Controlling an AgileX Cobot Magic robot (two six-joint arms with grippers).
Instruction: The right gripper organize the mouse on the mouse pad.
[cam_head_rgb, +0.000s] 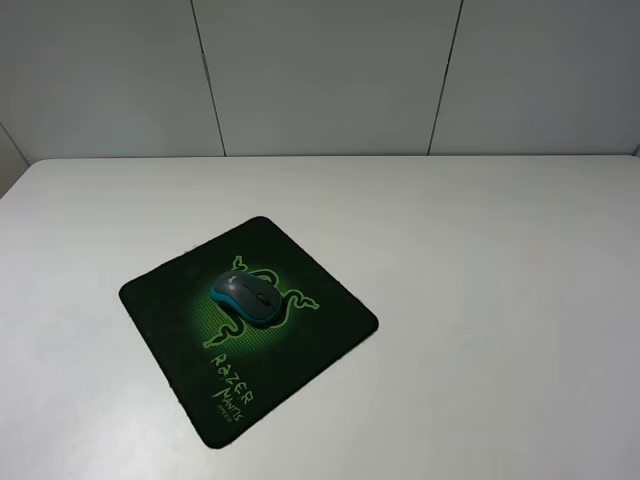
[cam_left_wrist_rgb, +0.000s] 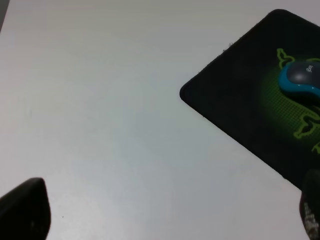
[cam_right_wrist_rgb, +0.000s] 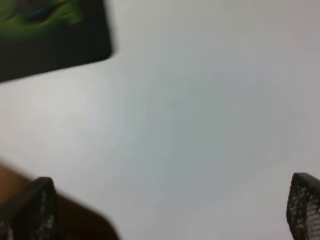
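The mouse (cam_head_rgb: 244, 296), dark grey on top with teal-blue sides, lies on the middle of the mouse pad (cam_head_rgb: 160, 300), a black square mat with a green logo, turned like a diamond on the white table. Neither arm shows in the exterior high view. In the left wrist view the mouse (cam_left_wrist_rgb: 301, 80) and the mouse pad (cam_left_wrist_rgb: 235, 95) are far from my left gripper (cam_left_wrist_rgb: 165, 212), which is open over bare table. In the right wrist view my right gripper (cam_right_wrist_rgb: 172, 210) is open and empty over bare table, well away from a corner of the mouse pad (cam_right_wrist_rgb: 75, 40).
The white table (cam_head_rgb: 480, 280) reaches to a grey panelled wall (cam_head_rgb: 320, 70) at the back. A brown strip (cam_right_wrist_rgb: 10, 182) past the table's edge shows in the right wrist view, beside one fingertip.
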